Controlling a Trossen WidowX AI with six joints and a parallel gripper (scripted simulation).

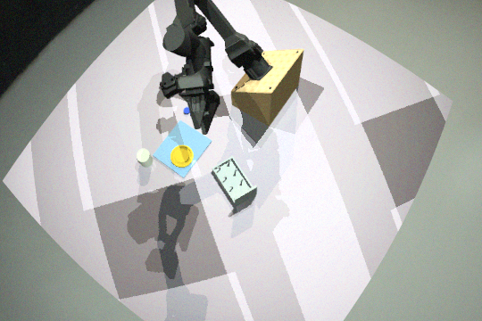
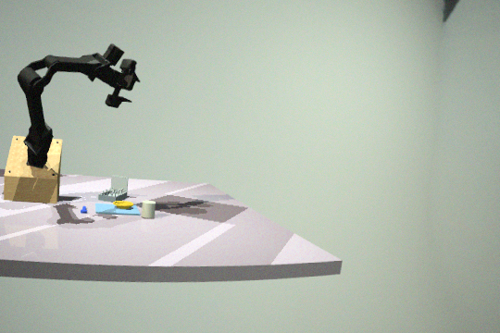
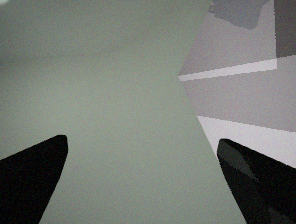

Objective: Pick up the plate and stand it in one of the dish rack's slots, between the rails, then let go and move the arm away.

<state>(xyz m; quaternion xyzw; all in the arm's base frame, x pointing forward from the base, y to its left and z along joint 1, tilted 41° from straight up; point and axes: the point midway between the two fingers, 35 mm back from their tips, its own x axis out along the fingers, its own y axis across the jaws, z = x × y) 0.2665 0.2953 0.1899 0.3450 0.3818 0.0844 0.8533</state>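
Observation:
A yellow plate (image 1: 181,156) (image 2: 123,204) lies flat on a light blue board (image 1: 165,151) (image 2: 106,209). A pale green dish rack (image 1: 242,189) (image 2: 119,183) stands beside the board, with short rails inside and a taller panel at one end. No plate stands in it. My gripper (image 1: 202,129) (image 2: 134,91) (image 3: 144,144) is open and empty, high above the table. In the exterior view it is far above the plate. The wrist view shows its two spread fingers, with wall and table edge beyond, and neither plate nor rack.
A pale cylinder (image 1: 144,157) (image 2: 148,210) stands beside the board, on the side away from the rack. A small blue object (image 1: 186,111) (image 2: 83,210) lies near the board, partly hidden by the arm in the top view. The arm's wooden base (image 1: 286,70) (image 2: 32,189) stands behind.

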